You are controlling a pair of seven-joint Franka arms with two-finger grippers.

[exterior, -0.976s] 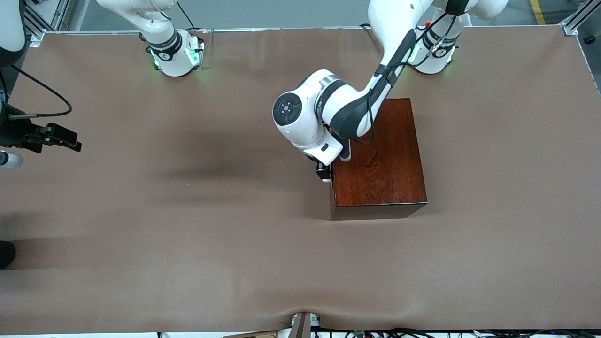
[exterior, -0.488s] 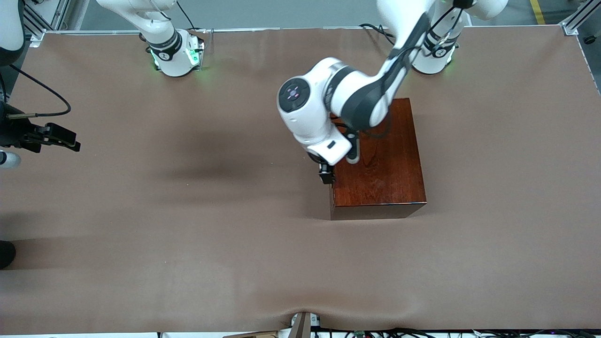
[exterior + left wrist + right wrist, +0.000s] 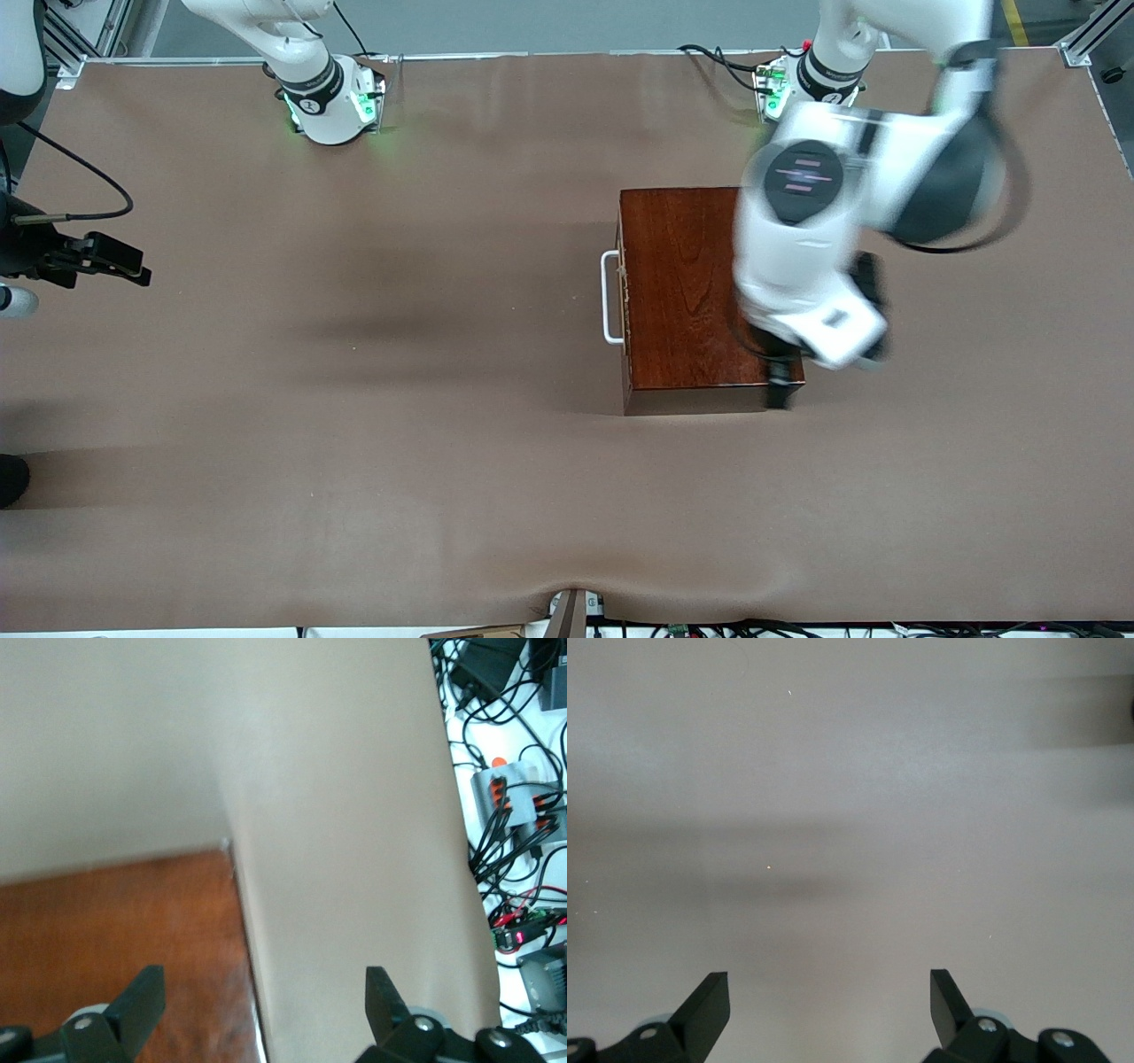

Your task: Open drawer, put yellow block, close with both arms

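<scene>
- The drawer front (image 3: pixel 624 301) sits flush in the glossy dark mahogany wooden box (image 3: pixel 687 283), in the middle of the frame and slightly toward the left arm's end. Its white U-shaped handle (image 3: pixel 609 297) is untouched. My judgement is that the drawer is shut.
- The small yellow block shows in no view. If it is already inside, the job looks finished. If it is not, nobody is placed to fetch it.
- The left tool (image 3: pixel 780 385) hangs with its fingers spread apart and empty. It is over the box's corner nearest the camera, on the side away from the handle. From the left wrist view the left tool (image 3: pixel 266 1001) straddles the box's edge. A careless descent could clip that edge and shove the box across the brown desk (image 3: pixel 354 443).
- Any reach for the handle from here must cross the box top, and a low path risks scraping it.
- The right tool (image 3: pixel 142 270) waits at the frame's edge at the right arm's end, fingers wide apart and holding nothing.
</scene>
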